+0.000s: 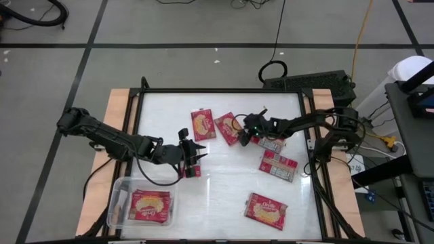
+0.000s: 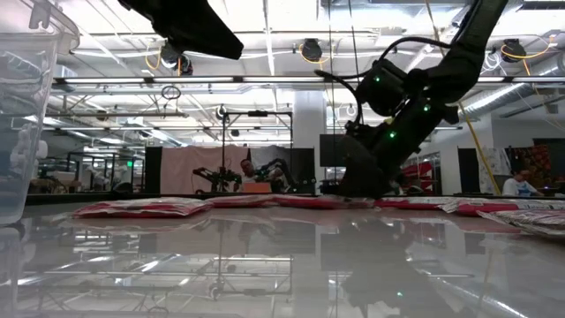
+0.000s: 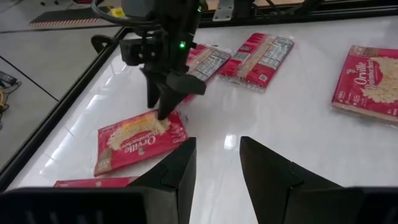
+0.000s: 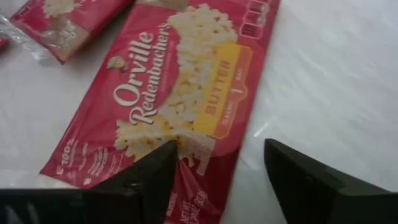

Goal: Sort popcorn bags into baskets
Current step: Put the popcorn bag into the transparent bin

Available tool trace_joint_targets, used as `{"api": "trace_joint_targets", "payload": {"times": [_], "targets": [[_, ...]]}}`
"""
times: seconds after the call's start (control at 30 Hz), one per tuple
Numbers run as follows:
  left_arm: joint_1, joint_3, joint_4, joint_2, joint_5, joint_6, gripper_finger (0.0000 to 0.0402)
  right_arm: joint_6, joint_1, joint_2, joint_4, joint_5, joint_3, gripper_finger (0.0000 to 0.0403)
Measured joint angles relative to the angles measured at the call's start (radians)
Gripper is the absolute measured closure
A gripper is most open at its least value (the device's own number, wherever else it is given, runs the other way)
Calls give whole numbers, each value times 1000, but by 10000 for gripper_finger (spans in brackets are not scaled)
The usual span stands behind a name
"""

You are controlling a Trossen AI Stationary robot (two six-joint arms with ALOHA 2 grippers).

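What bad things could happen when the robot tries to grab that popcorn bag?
1. The right gripper is open with one finger on the flat popcorn bag and the other on bare table. Closing may only crumple the bag or slide off.
2. Another bag lies close by and could get nudged.
3. The left gripper waits nearby, between this bag and the basket, so the arms might bump.

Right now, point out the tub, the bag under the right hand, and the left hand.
tub [image 1: 116, 200]: high view, left wall.
bag [image 4: 186, 87]: right wrist view, front picture.
left hand [image 1: 198, 163]: high view, between fingertips.
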Motion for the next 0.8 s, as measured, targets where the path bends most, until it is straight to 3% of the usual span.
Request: {"api": "trace_joint_targets", "payload": {"times": [0.1,0.33,0.47,0.63,0.8], "targets": [[8,0,-1,0,1,-3,273,-9,9,3,3,-2,0,220],[29,0,-1,0,1,-21,273,-67,21,4,70,-29,-3,384],[30,0,-3,0,1,-37,273,-96,21,5,125,-41,-3,390],[30,0,-10,0,1,-45,273,-131,44,-13,179,-142,-3,401],[35,0,-10,0,1,-46,273,-144,108,-72,85,-151,-3,402]]}}
